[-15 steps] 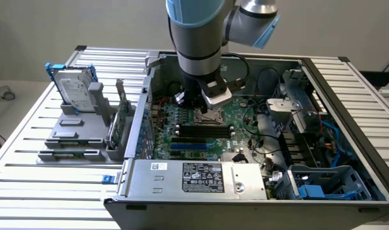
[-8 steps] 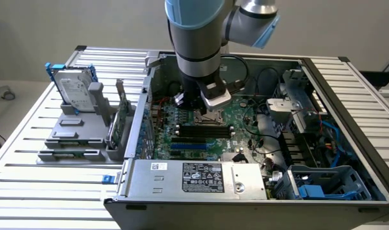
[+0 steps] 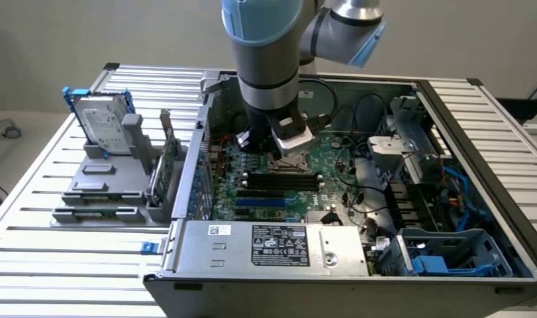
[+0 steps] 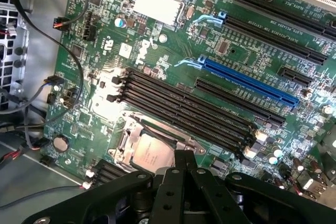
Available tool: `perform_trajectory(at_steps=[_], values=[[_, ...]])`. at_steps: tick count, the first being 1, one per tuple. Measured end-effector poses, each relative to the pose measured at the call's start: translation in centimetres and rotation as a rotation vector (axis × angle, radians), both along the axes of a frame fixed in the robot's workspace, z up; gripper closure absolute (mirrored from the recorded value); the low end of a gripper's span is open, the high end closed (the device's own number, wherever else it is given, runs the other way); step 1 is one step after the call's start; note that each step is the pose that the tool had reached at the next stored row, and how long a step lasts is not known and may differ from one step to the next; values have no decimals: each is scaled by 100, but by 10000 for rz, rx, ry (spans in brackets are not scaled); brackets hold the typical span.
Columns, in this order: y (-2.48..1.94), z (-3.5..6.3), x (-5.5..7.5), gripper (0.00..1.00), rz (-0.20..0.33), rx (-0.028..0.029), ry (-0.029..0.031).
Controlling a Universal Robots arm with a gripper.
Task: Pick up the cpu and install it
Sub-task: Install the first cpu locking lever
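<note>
Motherboard [image 4: 173, 56] lay flat inside the open PC case [image 3: 480, 218], w/ one cpu [image 4: 151, 154] sitting in its socket [image 4: 126, 142], silvery top up, just beside the mem slots. I counted four long black mem slots [image 4: 184, 106] in a row, plus one blue slot [image 4: 247, 82] beyond them. One gripper [image 4: 184, 157] hung directly over the socket in the wrist view; its fingers were closed, but I couldn't tell if they touched the chip. Outside the case, on the exterior view's left, one grey holder [image 3: 109, 182] stood w/ one hard drive [image 3: 100, 122] upright in a blue bracket.
</note>
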State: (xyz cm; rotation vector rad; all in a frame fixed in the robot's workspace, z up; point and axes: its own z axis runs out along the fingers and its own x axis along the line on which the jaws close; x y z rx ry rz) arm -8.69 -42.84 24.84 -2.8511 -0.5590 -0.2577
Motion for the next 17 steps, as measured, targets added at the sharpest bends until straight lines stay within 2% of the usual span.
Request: perform_trajectory(at_steps=[6,17], values=[[15,-32,-54,89,-76,3,1],[27,-88,-65,89,-134,7,1]])
